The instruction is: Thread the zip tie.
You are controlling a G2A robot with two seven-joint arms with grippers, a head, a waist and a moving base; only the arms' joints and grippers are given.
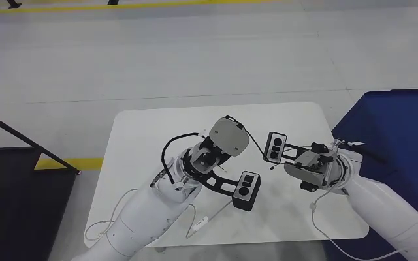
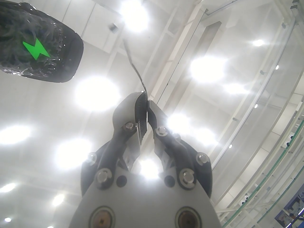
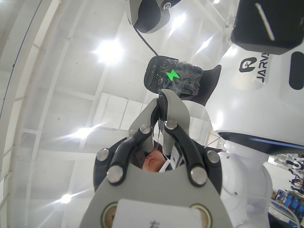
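Observation:
Both arms hold their grippers fingers-up over the white table (image 1: 150, 137), close together. In the left wrist view my left gripper (image 2: 146, 100) is shut on a thin black zip tie (image 2: 134, 66) that sticks out past the fingertips, bends, and runs on toward the right gripper. The right wrist view has my right gripper (image 3: 161, 100) shut with a thin dark strip (image 3: 157, 129) pinched between its fingers. Beyond it is the left gripper (image 3: 148, 12) with the zip tie (image 3: 147, 42) trailing from it. I cannot tell whether the two strips join. From above, the left gripper (image 1: 228, 136) and right gripper (image 1: 305, 160) stand a short gap apart.
A white cable (image 1: 199, 225) lies near the table's front edge. A blue surface (image 1: 392, 124) adjoins the table on the right, and a dark mat (image 1: 26, 196) lies on the floor to the left. Bare tabletop extends behind both arms.

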